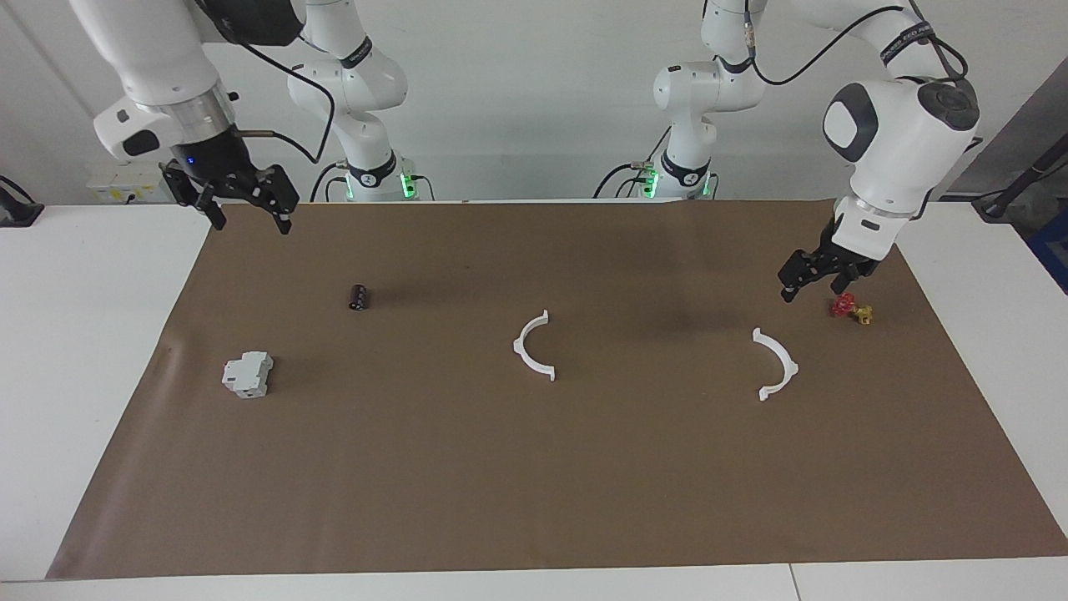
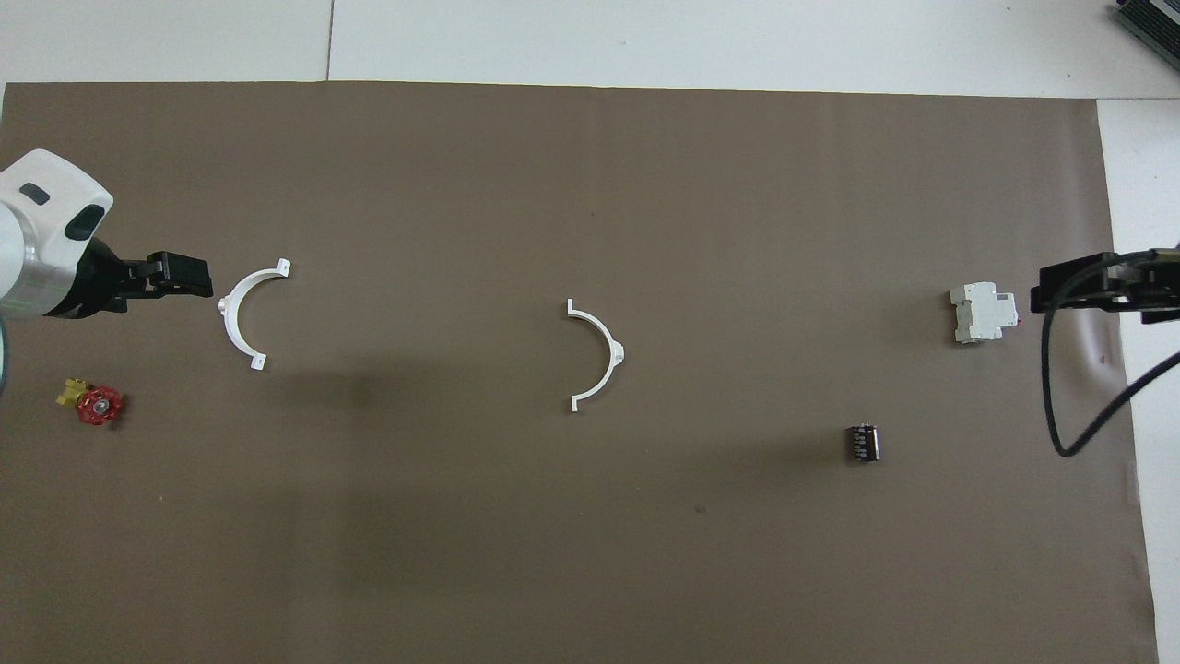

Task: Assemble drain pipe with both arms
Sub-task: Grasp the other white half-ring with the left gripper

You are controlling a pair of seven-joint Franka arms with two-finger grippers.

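Two white half-rings lie flat and well apart on the brown mat (image 1: 584, 501) that covers most of the worktop (image 1: 92, 351). One half-ring (image 1: 531, 345) sits near the mat's middle, with bare mat all round it. The other half-ring (image 1: 778, 364) lies toward the left arm's end, near the red-and-yellow valve (image 1: 851, 309), which sits nearer to the robots and closer to that end edge of the mat.

The left pincer (image 1: 811, 280) hangs well above the mat beside the valve, its fingers apart and holding nothing. In the overhead view its tips (image 2: 189, 275) point at the second half-ring's outer curve, apart from it.

The right pincer (image 1: 242, 200) is raised near the middle of the mat's edge at the right arm's end, open and empty. Under that end lie a small dark cylinder (image 1: 358, 297) and, farther from the robots and closer to the end edge, a grey-white block (image 1: 248, 374). The whole strip of mat along the edge farthest from the robots is bare.
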